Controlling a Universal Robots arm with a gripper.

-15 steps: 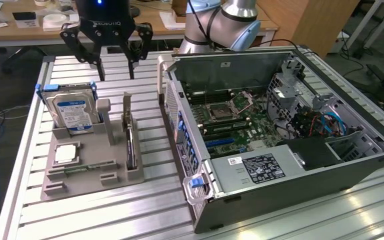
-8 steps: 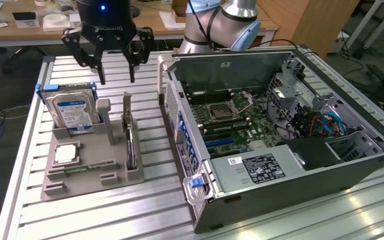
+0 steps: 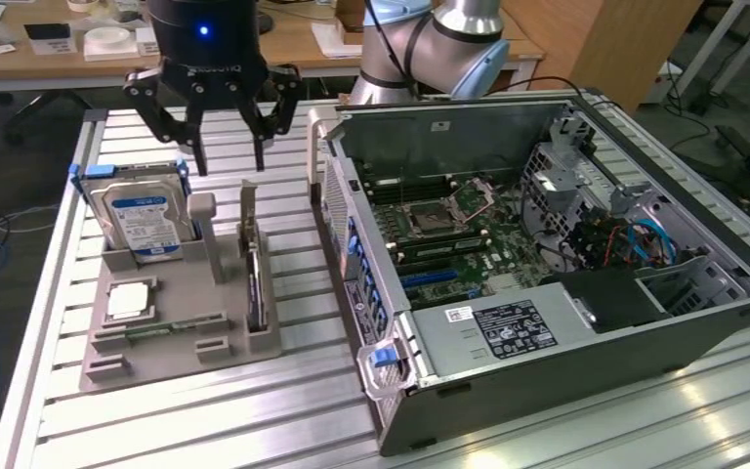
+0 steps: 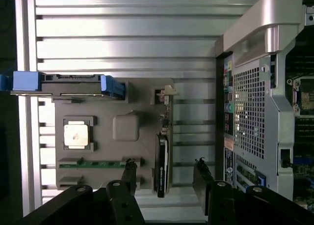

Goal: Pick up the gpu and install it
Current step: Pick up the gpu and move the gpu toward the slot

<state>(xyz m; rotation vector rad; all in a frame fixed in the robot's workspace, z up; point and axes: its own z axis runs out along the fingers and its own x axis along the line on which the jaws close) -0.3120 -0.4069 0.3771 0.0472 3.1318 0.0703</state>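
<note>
So the black multi-link end effector [image 3: 228,161] is spread about as wide as it goes and has hold of nothing. It hangs in the air over the gpu side of the grey plastic parts holder [image 3: 180,352], clear of everything below it.

The gpu [image 3: 255,285], a thin dark circuit card with a pale metal bracket at its far end, is standing on edge in a slot along the holder's side nearest the PC. From the wrist view the card lines up in the gap between the two dark fingers [image 4: 128,170], with no contact.

Also in the holder: a silver hard drive with a blue-white label and blue side rails [image 3: 145,220] upright at the far corner on the exterior view's left, a small square silver processor chip [image 3: 129,301] lying flat nearer to us, and a green memory stick [image 3: 153,333] just in front of that.

The open grey desktop computer case [image 3: 545,322] lies on its side just beside the holder, on the exterior view's right, motherboard exposed. It's all on a slatted aluminium tabletop [image 3: 219,425].
</note>
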